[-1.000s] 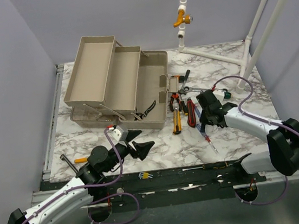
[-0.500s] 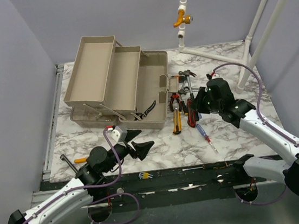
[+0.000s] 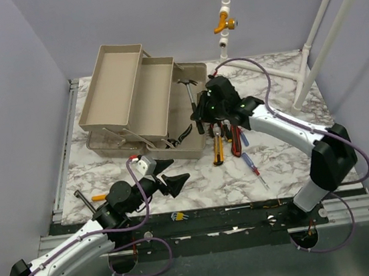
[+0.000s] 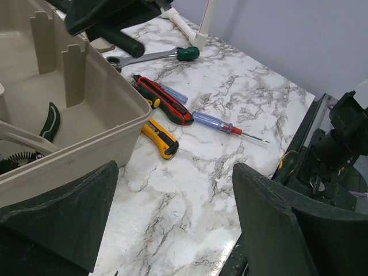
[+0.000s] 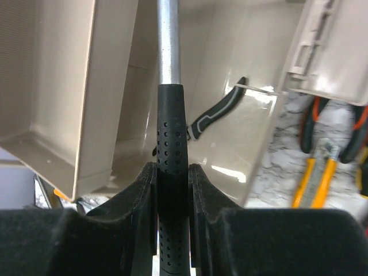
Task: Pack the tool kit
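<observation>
The tool kit's box (image 3: pixel 168 113) stands open at the back left, its beige trays (image 3: pixel 114 86) folded out. My right gripper (image 3: pixel 202 114) hangs over the box's right end, shut on the hammer (image 3: pixel 192 100). In the right wrist view the pads (image 5: pixel 144 190) clamp the black perforated handle (image 5: pixel 171 132), and the steel shaft (image 5: pixel 168 40) points over the bottom compartment. Black-handled pliers (image 5: pixel 221 112) lie inside. My left gripper (image 3: pixel 175 179) stands open and empty above the table, in front of the box. A yellow knife (image 4: pixel 161 138), a red knife (image 4: pixel 164 100) and a blue screwdriver (image 4: pixel 221 123) lie beside the box.
Orange-handled pliers (image 3: pixel 218 128) lie just right of the box, and a wrench (image 4: pixel 144 57) lies behind the knives. An orange-handled tool (image 3: pixel 97 197) lies at the near left, hex keys (image 3: pixel 178 215) at the front edge. White pipes (image 3: pixel 277 69) stand at the back right.
My right arm has lifted the hammer from the tool pile and swung left with it, out over the open box. The left arm has stayed still.
</observation>
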